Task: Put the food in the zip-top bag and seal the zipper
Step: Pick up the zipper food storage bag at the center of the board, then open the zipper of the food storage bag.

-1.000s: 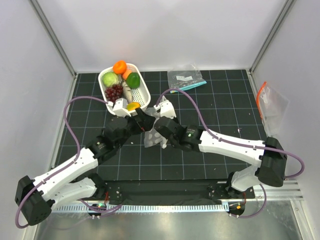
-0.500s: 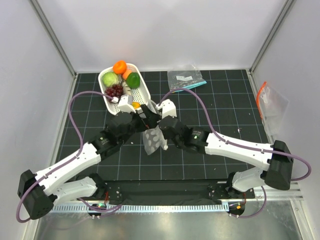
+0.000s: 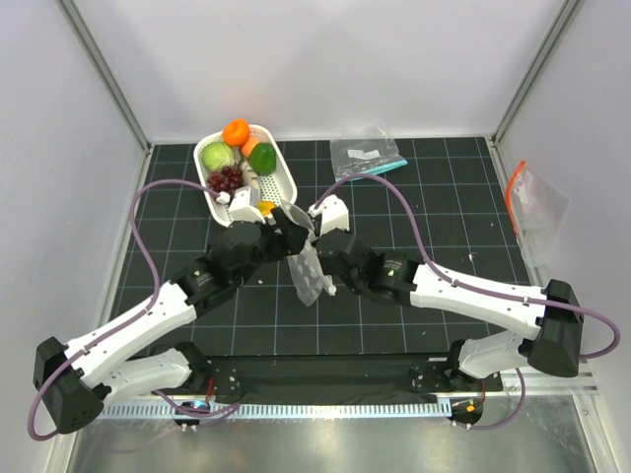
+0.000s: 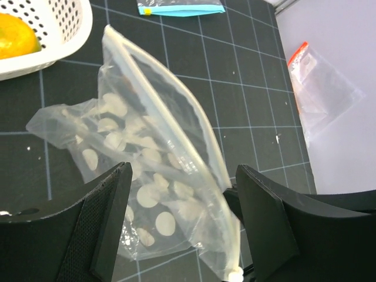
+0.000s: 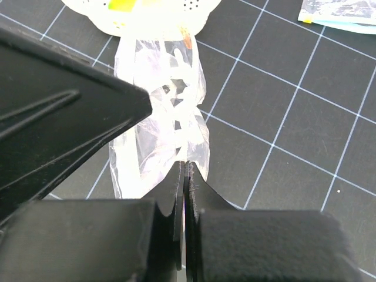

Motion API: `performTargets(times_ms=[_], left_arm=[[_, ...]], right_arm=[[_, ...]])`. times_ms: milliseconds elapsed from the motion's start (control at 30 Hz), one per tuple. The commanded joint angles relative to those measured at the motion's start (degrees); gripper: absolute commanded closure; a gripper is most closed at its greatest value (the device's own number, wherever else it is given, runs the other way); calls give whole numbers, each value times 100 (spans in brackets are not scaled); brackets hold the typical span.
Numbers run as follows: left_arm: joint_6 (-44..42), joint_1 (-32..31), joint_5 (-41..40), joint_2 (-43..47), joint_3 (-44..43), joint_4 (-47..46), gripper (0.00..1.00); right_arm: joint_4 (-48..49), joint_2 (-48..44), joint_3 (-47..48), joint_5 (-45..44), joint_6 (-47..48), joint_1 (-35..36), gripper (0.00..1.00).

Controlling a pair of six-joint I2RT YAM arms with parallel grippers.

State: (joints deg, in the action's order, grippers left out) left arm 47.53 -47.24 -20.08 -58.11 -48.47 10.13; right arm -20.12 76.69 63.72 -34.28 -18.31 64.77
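Zip-top bag between fingers of wide-open left end effector, right end effector clamped on its edge

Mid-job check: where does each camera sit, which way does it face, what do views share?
Top external: above, behind the bases, facing down; left arm, right arm, white basket, zip-top bag.
Left wrist: faces down through the open left claw at the bag.
Right wrist: faces down past the shut right claw pinching it.
Shared: the bag.
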Motion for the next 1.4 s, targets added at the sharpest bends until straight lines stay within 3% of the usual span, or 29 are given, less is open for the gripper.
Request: performTargets(times_ms=[0,133,200,300,333,400,433,500,633,733,1100,1200,1267,1300,1367], left_arm=[[-7,-22,-190,177,162,-90,25],[-24,-22,-251,63,189,-82,28],[-103,-30,-251,-25,154,-82,38],[-182,-22,-312,36,258,-125,67],[-200,-30,-339,106,355,-204,84],[-305,-22,-295,378,759,-642,98],[-349,-22,-243,475,882,-783,100],[-498,-22,-94,598,1067,-933,100],[-639,-22,91,608,1129,-925,100],[-675,-22,179,634,1173,-934,100],[-666,-22,118,977,1357,-916,100],[-666,-22,21,1064,1384,-899,100],[-666,-22,-5,1091,1375,-881,100],[-675,-22,-14,1108,1375,-855,100],[-683,-22,-40,1109,1358,-811,100]], right_arm=[[324,-162,-35,61,-24,44,99],[368,-154,-53,141,-6,88,99],[377,-189,-71,124,-15,97,99],[342,-215,-114,36,-24,88,99],[290,-207,-115,-17,-50,88,99],[211,-172,-97,-52,-77,88,98],[80,-93,-36,-96,-77,88,93],[-44,21,104,-201,-121,80,88],[-325,338,403,-360,-208,88,66],[-413,549,606,-412,-270,88,57],[-748,1085,1037,-387,-639,27,54],[-783,1173,1002,-263,-832,18,57],[-853,1235,958,-429,-998,9,77],[-984,1252,949,-526,-1069,-8,92],[-1107,1148,940,-763,-1175,-70,98]])
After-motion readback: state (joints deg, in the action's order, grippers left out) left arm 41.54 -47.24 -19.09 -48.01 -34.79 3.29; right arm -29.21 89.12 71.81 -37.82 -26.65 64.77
